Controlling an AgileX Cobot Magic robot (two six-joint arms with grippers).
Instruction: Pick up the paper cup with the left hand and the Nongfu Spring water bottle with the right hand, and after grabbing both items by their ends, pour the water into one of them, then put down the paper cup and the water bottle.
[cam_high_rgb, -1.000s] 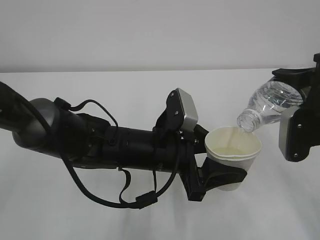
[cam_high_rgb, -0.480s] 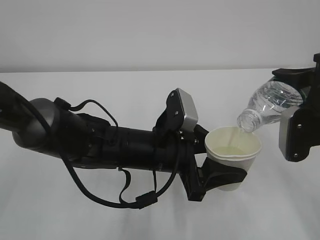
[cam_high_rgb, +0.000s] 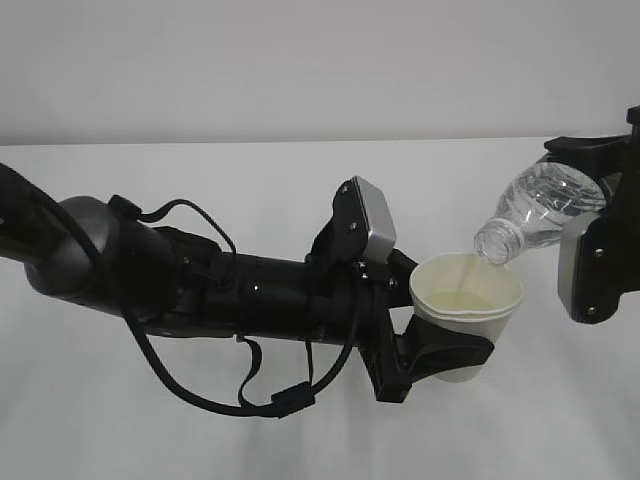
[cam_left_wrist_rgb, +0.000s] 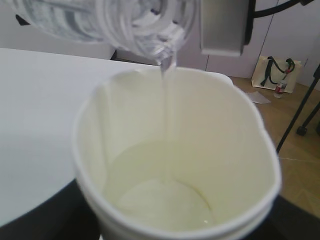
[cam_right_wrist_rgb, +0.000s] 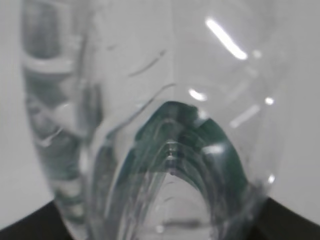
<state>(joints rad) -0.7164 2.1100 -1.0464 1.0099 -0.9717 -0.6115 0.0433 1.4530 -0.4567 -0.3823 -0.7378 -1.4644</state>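
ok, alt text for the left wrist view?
Close-up into a white paper cup as a thin stream of water falls from the tilted clear bottle above its rim and pools in the bottom. White table on the left, wooden floor at right.

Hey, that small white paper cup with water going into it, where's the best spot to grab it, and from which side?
Grip the small white paper cup around its lower wall, coming in level from the side. It stands upright with water in it, and the clear ribbed plastic bottle is tilted over its open rim, so the top should stay free. The black left gripper already holds it that way, likely the safest hold.
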